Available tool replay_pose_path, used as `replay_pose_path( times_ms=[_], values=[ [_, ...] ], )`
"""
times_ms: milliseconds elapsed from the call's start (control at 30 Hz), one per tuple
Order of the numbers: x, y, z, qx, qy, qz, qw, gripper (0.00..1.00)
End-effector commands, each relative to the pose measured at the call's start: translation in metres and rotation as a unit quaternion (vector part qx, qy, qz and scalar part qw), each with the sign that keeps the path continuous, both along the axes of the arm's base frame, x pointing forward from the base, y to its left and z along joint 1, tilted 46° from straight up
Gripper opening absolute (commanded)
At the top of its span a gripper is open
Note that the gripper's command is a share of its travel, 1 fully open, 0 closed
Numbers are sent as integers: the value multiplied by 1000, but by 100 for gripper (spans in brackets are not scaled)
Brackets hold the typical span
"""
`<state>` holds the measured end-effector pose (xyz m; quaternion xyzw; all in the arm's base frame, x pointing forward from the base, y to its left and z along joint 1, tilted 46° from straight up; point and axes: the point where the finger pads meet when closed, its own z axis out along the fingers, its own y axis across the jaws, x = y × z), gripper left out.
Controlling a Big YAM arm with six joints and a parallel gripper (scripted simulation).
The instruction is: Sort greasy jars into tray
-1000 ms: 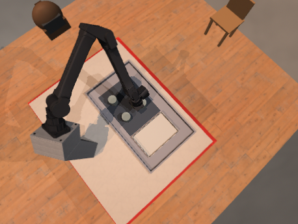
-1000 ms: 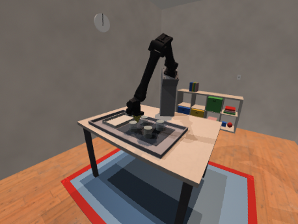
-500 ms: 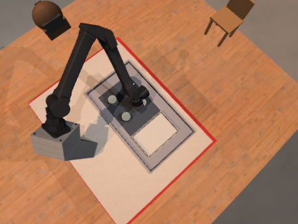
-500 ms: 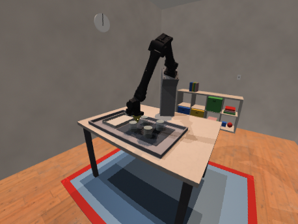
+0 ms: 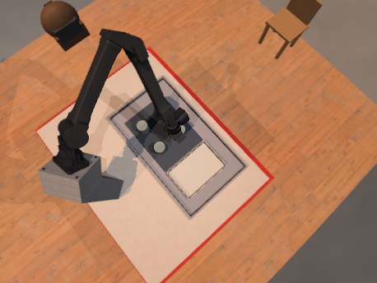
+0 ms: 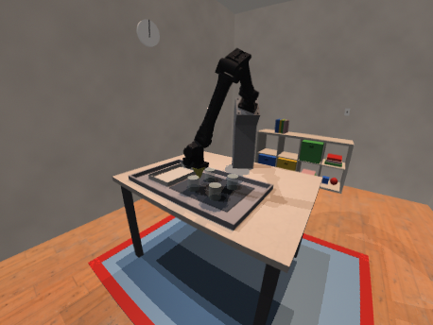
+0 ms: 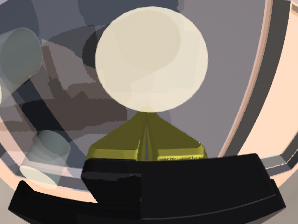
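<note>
Fingers (image 6: 199,173) shut tight on each other, nothing gripped. Yellow, pointing down; gripper (image 5: 174,133) (image 6: 199,177) (image 7: 146,112) low over the jars.

Right at the tips in the wrist view: pale round base of one jar, the left jar (image 5: 182,129) (image 6: 193,180) (image 7: 151,59) in the exterior view. Tips overlap its edge; touching or just clear, cannot tell. Jar upright, mouth down.

Three more jars, exterior view: far jar (image 5: 159,146) (image 6: 209,171), right jar (image 5: 141,125) (image 6: 232,181), near jar (image 6: 215,191). From above, the near one is hidden under the arm. All four stand apart in a loose diamond on the dark mat (image 5: 170,158) (image 6: 227,204). Grease: cannot be told by eye.

Tray (image 5: 207,182) (image 6: 158,181) beside the mat, left side in the exterior view. Pale floor inside, low rim, no jar in it. Sits flat on the grey steel top (image 5: 191,206) (image 6: 236,214), which has a dark raised edge.

Arm (image 5: 92,82) (image 6: 215,106) black, bent high at the elbow, reaching down from a grey pedestal (image 5: 62,185) (image 6: 245,142) on the far side. Pale table (image 5: 165,238) (image 6: 279,222) under it all.
</note>
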<state>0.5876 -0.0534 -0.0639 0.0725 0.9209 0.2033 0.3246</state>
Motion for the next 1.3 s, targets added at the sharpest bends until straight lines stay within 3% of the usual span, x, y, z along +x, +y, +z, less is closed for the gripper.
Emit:
replay_pose_path(
  times_ms=[0,1267],
  values=[
    [5,-4,13,0,-8,-5,1000,0],
    [9,-6,16,0,-8,-5,1000,0]
  ],
)
